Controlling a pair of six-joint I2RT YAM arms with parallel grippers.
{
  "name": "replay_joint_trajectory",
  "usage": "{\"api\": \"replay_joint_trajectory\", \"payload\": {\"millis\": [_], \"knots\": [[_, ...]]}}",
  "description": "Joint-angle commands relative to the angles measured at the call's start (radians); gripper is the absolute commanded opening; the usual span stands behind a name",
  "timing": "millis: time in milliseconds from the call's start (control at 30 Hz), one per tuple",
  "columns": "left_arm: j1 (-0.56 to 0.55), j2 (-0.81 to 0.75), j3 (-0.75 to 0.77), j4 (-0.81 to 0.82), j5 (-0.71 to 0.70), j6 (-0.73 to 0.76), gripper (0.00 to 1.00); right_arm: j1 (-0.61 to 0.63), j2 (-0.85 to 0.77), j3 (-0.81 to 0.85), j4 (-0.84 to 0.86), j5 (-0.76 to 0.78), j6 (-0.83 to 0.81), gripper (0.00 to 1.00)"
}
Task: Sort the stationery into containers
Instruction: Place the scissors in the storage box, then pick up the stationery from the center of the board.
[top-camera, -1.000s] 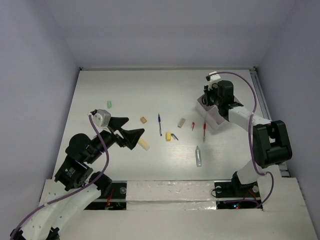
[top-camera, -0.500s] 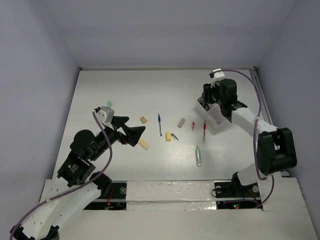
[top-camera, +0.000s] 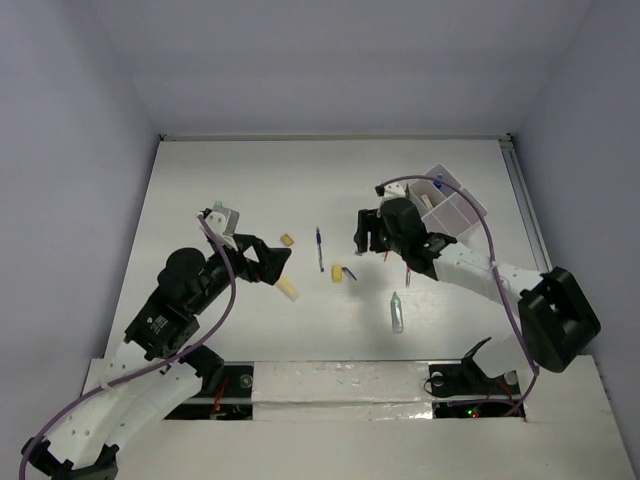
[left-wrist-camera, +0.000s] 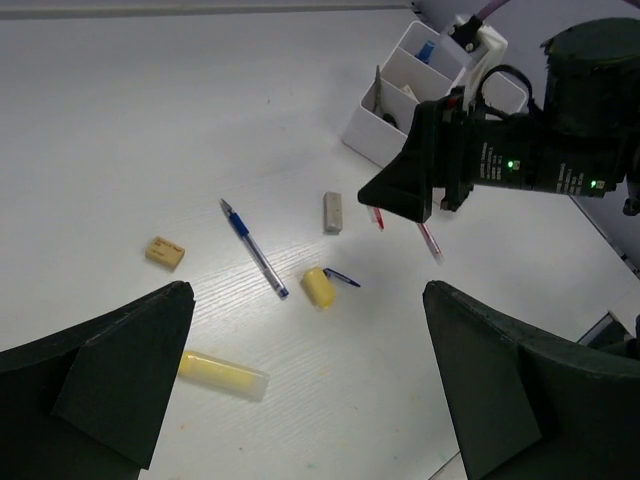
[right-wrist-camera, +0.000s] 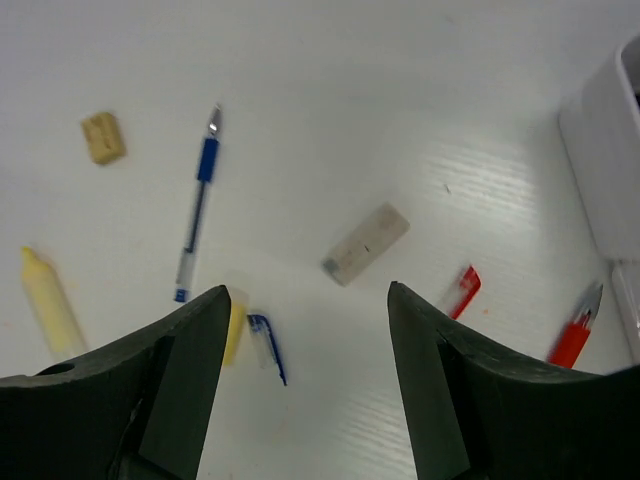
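Note:
The white organizer tray (top-camera: 446, 206) stands at the right; in the left wrist view the tray (left-wrist-camera: 368, 132) holds scissors (left-wrist-camera: 378, 96) and a blue item (left-wrist-camera: 426, 49). My right gripper (top-camera: 367, 231) hovers open and empty left of it, above a grey eraser (right-wrist-camera: 365, 243), a red cap (right-wrist-camera: 460, 291) and a blue cap (right-wrist-camera: 266, 345). A red pen (right-wrist-camera: 574, 336) lies by the tray. A blue pen (top-camera: 319, 248), a short yellow stick (top-camera: 337, 272), a long yellow stick (top-camera: 289, 289) and a tan eraser (top-camera: 287, 239) lie mid-table. My left gripper (top-camera: 272, 262) is open wide and empty, over the long stick.
A clear tube (top-camera: 397, 312) lies toward the near edge, in front of the right arm. The side walls close in the table on the left, far and right sides. My right gripper (left-wrist-camera: 408, 196) shows in the left wrist view, above the red cap (left-wrist-camera: 376, 217).
My right gripper left the tray and swung left over the middle items while its jaws opened. My left gripper shifted slightly right, still open.

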Motion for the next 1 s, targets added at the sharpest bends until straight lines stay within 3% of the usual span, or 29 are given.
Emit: {"api": "replay_joint_trajectory", "payload": {"millis": [0,400,600,667,700,833,967], "knots": [[-0.003,0.015,0.022,0.013,-0.048,-0.011,0.99,0.006,0.055,-0.005,-0.027,0.118,0.141,0.71],[-0.003,0.02,0.02,-0.003,-0.091,-0.007,0.99,0.048,0.312,0.129,-0.055,0.152,0.216,0.71],[0.006,0.015,0.02,-0.003,-0.082,-0.005,0.99,0.048,0.437,0.22,-0.101,0.213,0.221,0.62],[0.006,0.011,0.02,-0.003,-0.08,-0.005,0.99,0.048,0.474,0.25,-0.134,0.247,0.221,0.52],[0.006,0.011,0.02,-0.003,-0.08,-0.005,0.99,0.048,0.482,0.256,-0.134,0.247,0.221,0.52],[0.006,0.003,0.02,0.0,-0.071,-0.004,0.99,0.048,0.477,0.264,-0.144,0.299,0.211,0.19],[0.006,-0.002,0.018,0.005,-0.043,-0.001,0.99,0.048,0.375,0.251,-0.161,0.365,0.181,0.1]]}}
